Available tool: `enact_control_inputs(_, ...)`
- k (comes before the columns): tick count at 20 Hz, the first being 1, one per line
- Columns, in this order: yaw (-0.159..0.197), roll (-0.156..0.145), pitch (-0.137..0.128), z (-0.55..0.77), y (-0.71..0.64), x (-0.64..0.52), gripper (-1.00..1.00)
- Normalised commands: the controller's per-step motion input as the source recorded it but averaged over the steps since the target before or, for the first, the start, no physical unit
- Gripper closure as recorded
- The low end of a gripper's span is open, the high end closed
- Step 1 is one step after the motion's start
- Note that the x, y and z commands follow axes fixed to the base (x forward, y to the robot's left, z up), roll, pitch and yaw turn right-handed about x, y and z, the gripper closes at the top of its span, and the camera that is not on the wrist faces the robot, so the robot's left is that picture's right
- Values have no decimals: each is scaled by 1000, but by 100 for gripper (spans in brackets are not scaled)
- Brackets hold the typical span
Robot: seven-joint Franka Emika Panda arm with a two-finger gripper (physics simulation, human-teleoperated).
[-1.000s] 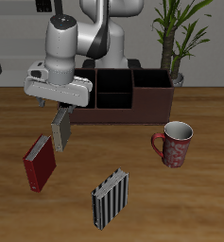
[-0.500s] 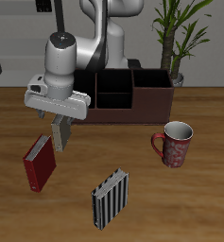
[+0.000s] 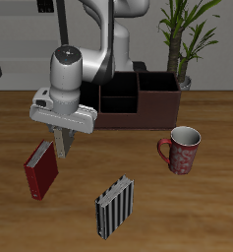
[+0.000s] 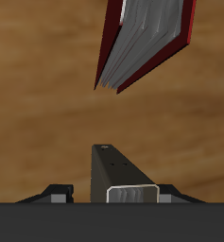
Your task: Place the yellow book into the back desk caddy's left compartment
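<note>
The yellow book [image 3: 64, 144] stands upright on its edge on the table, in front of the back desk caddy [image 3: 147, 110]. It also shows in the wrist view [image 4: 123, 180], edge up between my fingers. My gripper [image 3: 62, 134] is low over the book, open, with one finger [image 4: 55, 194] on each side and a small gap to the cover. The caddy's divided middle sections and one large end section [image 3: 157, 87] show. The other end section is mostly hidden behind my arm, and I cannot tell which one is the left compartment.
A red book [image 3: 41, 167] lies close beside the yellow book, toward the front edge, and shows in the wrist view [image 4: 146, 43]. A black-and-white striped book [image 3: 115, 205] lies near the front. A red patterned mug [image 3: 182, 150] stands in front of the caddy's far end. A potted plant [image 3: 187, 39] stands behind.
My gripper has come down over the yellow book, so the fingers now straddle its upper part. The book and the other things have not moved.
</note>
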Motion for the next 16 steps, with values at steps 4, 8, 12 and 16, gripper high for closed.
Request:
enact_control_inputs(4, -4, 16, 3, -17, 84, -5, 100)
enact_control_inputs(8, 1, 9, 11, -8, 36, 21, 100)
enact_control_inputs(12, 7, 6, -46, 404, 60, -82, 100)
enact_control_inputs(16, 15, 16, -72, 625, 167, -149, 100)
